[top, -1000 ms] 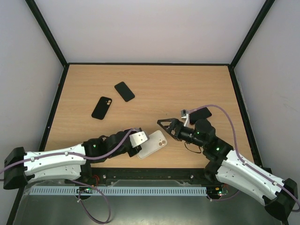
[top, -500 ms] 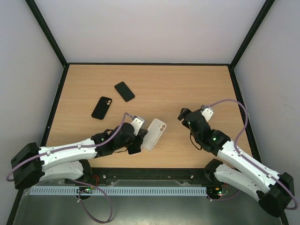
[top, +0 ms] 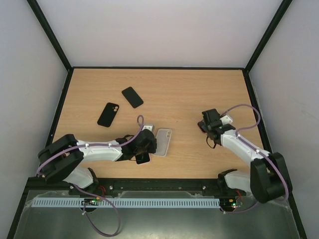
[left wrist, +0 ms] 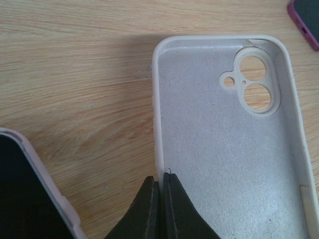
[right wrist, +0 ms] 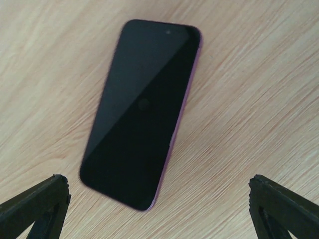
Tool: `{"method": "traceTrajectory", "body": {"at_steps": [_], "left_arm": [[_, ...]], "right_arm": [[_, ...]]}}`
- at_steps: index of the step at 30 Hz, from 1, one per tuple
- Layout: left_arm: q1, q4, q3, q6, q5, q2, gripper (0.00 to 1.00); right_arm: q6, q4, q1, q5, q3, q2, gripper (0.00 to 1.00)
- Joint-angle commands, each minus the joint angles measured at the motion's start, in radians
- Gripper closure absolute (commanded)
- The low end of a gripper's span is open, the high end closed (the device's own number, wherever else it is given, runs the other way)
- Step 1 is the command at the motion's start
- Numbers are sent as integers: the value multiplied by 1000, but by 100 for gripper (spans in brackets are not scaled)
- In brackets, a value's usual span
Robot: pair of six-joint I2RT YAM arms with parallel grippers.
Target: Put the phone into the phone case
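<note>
Top external view
Left gripper (top: 148, 141): we find it near the middle of the desk's near edge, at the left long side of the case.
Pale grey-white silicone phone case (top: 163, 141): flat on the wooden desk (top: 189, 89), hollow side up.
Dark-screened phone with a pale pink rim (top: 143, 158): just beside the case, nearer the near edge, partly under the left arm.
Black phone case with a camera cutout (top: 108, 114) and black flat rectangular slab (top: 132, 97): toward the far-left corner, near each other but apart.
Right gripper (top: 208, 122): toward the right edge.

Left wrist view
Pincer: we see the fingers (left wrist: 148, 209) pressed together, pinching the case's left wall.

Right wrist view
Pincer: fingers spread wide, holding nothing.
Purple-rimmed smartphone with a dark screen (right wrist: 142, 109): flat on the wood, screen up, beneath the right gripper toward the right edge.
</note>
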Motion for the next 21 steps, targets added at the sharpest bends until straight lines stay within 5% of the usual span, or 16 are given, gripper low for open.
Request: {"method": "traceTrajectory", "body": {"at_steps": [1, 10, 21], "left_arm": [[2, 112, -17, -111, -10, 10, 96], [-3, 200, -55, -211, 21, 57, 86], [-4, 253, -129, -225, 3, 10, 56]], "right_arm": [[64, 32, -50, -13, 37, 72, 5], [94, 105, -71, -33, 95, 165, 5], [179, 40, -78, -18, 205, 322, 4]]}}
